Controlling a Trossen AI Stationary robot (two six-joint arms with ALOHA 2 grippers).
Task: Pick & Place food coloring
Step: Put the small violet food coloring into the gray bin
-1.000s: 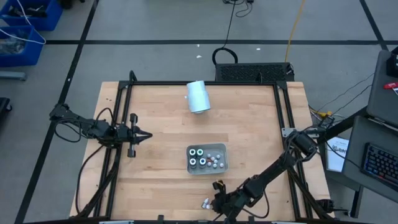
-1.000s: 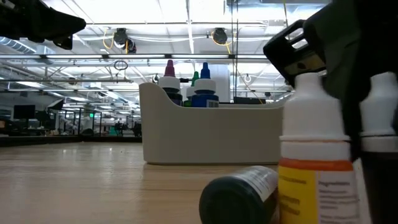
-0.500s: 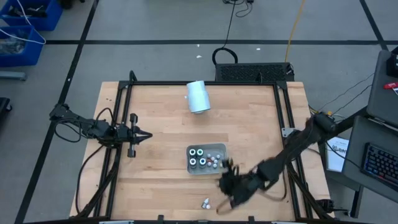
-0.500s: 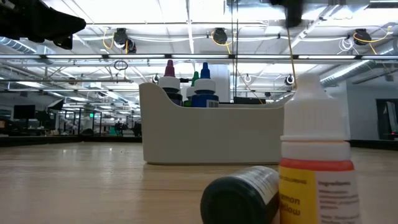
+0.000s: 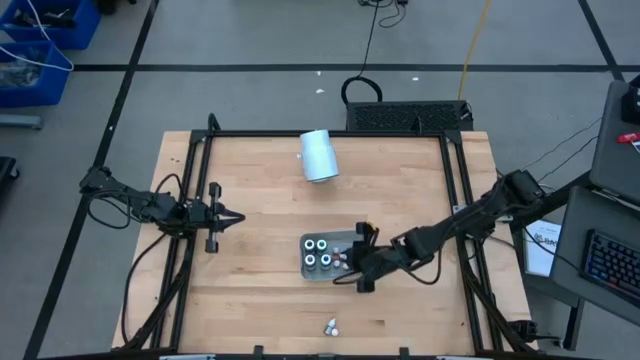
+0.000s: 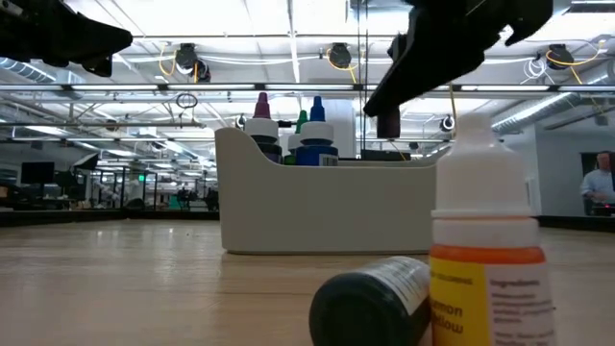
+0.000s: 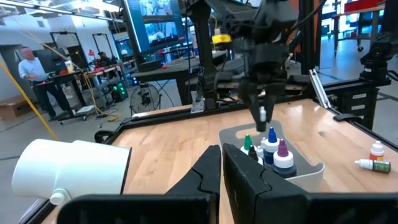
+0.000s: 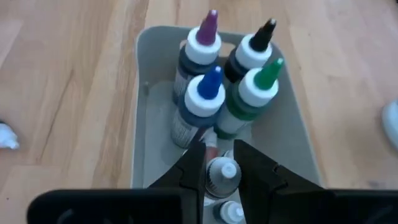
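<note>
The grey tray (image 5: 312,268) (image 6: 327,207) (image 7: 311,169) (image 8: 144,118) stands mid-table and holds several food coloring bottles: four large dark ones (image 8: 214,81) and several small white ones. Two more small bottles are near the table's near edge (image 5: 330,326). One with a yellow label stands upright (image 6: 485,259) and a dark one lies on its side (image 6: 375,303). My right gripper (image 5: 357,262) (image 6: 388,108) (image 7: 264,111) (image 8: 219,152) hangs over the tray's right part, shut on a small bottle. My left gripper (image 5: 236,217) (image 7: 221,177) waits shut at the table's left side. My right gripper pinches a small white-capped food coloring bottle (image 8: 221,175) between its two fingers, coming from above and pointing down. The bottle is lifted clear, upright, and its dark lower end (image 6: 388,125) hangs below the fingertips, above the tray's rim.
A pale-blue cylinder (image 5: 319,155) (image 7: 68,168) lies on its side near the table's far edge. A black frame (image 5: 200,150) runs around the table. Bare wood lies left of the tray and between the tray and the near edge.
My right gripper has risen from beside the two bottles at the near edge. It has carried a small bottle up and toward the far edge, and now hangs over the tray. The yellow-labelled bottle and the lying dark bottle have stayed where they were.
</note>
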